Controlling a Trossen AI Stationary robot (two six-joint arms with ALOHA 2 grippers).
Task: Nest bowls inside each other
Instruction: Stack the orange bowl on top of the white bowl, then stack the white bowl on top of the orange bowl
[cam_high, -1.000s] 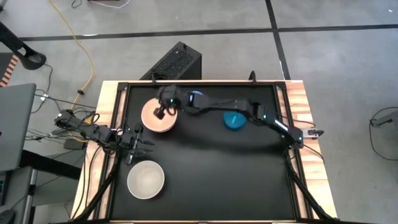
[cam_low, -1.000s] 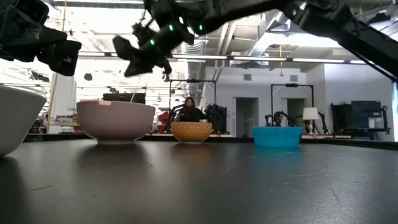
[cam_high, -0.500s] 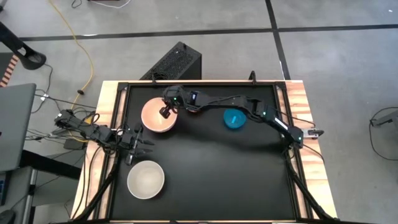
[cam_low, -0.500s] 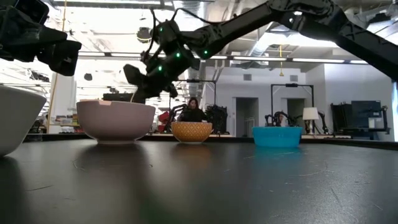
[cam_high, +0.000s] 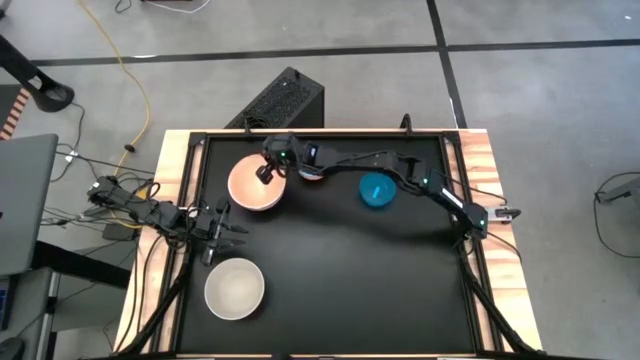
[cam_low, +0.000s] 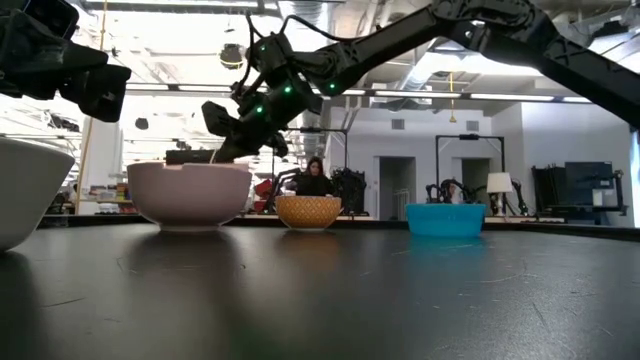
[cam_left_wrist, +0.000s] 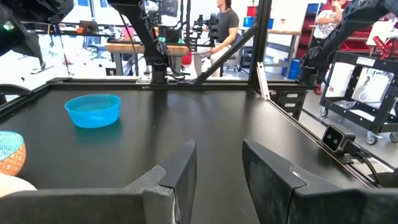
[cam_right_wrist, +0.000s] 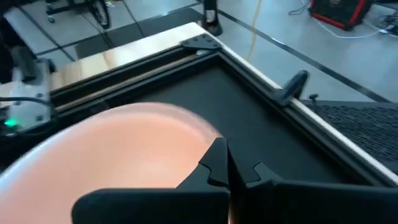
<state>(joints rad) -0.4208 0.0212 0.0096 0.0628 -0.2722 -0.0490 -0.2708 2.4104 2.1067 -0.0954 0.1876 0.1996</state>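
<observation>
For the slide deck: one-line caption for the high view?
Right gripper, shut, grips the pink bowl's rim; white bowl and blue bowl sit apart.

Right arm (cam_high: 400, 172) spans the far side; black table (cam_high: 350, 270) near side lies open.

A black counter (cam_high: 350, 270) carries a pink bowl (cam_high: 252, 186) at upper left, a patterned bowl (cam_low: 308, 211) beside it, a blue bowl (cam_high: 377, 191) centre, and a white bowl (cam_high: 234, 288) lower left.
</observation>
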